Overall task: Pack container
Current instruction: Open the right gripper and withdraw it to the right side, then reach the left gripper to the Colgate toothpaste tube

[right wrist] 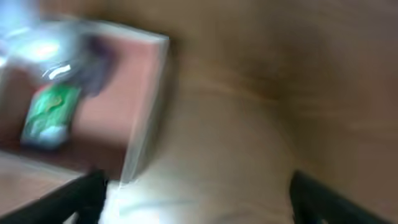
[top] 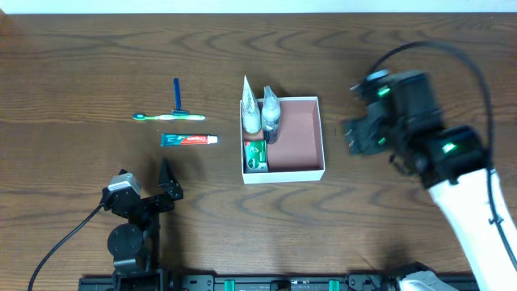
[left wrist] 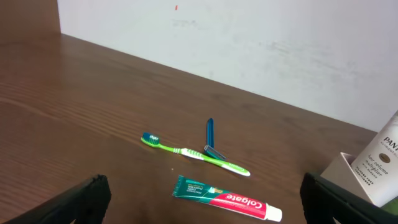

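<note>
The container [top: 303, 133], a white-walled square box with a pinkish inside, sits mid-table. Along its left side stand a white tube [top: 251, 109] and a dark-capped bottle [top: 271, 115], with a green soap box [top: 255, 155] in front of them. Left of it on the table lie a green toothbrush [top: 170, 117], a blue razor [top: 177, 95] and a toothpaste tube [top: 188, 140]. My right gripper [top: 353, 113] hangs open and empty just right of the container; its blurred wrist view shows the container wall [right wrist: 146, 106]. My left gripper [top: 145, 184] rests open near the front edge, the toothpaste [left wrist: 230, 199] ahead of it.
The left wrist view shows the toothbrush [left wrist: 196, 154] and razor [left wrist: 210, 137] beyond the toothpaste, a white bottle [left wrist: 382, 162] at the container's corner on the far right, and a pale wall behind the table. Bare wood surrounds the container on the right.
</note>
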`<state>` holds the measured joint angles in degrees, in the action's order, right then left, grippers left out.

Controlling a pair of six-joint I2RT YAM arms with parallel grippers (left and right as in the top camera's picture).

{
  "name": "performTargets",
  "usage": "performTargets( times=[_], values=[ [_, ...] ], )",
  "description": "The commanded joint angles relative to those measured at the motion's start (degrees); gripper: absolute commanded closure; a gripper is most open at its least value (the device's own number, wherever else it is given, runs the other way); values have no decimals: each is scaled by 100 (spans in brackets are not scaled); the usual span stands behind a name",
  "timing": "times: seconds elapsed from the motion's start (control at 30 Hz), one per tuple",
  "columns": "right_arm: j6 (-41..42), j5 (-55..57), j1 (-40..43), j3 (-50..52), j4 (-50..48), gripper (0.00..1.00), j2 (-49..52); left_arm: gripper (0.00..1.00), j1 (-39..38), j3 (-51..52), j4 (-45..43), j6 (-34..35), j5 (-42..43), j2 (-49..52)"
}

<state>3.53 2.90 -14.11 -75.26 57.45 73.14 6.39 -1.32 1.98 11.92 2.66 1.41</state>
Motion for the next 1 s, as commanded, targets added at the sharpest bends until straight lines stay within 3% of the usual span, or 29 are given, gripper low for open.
performTargets(
  times=[0.0, 0.13, 0.4, 0.97],
  values=[
    [723, 177, 890, 26, -184, 1, 125, 2, 28, 109, 184, -72, -31, 0],
    [977, 72, 1797, 26, -428, 1, 426, 2, 28, 109, 184, -72, -31, 0],
    [973, 181, 2702, 28, -756, 1, 1176, 2, 28, 109, 184, -74, -42, 0],
    [970, 179, 2839, 28, -748, 1, 1790, 2, 28, 83, 190, -74, 129, 0]
  ],
)
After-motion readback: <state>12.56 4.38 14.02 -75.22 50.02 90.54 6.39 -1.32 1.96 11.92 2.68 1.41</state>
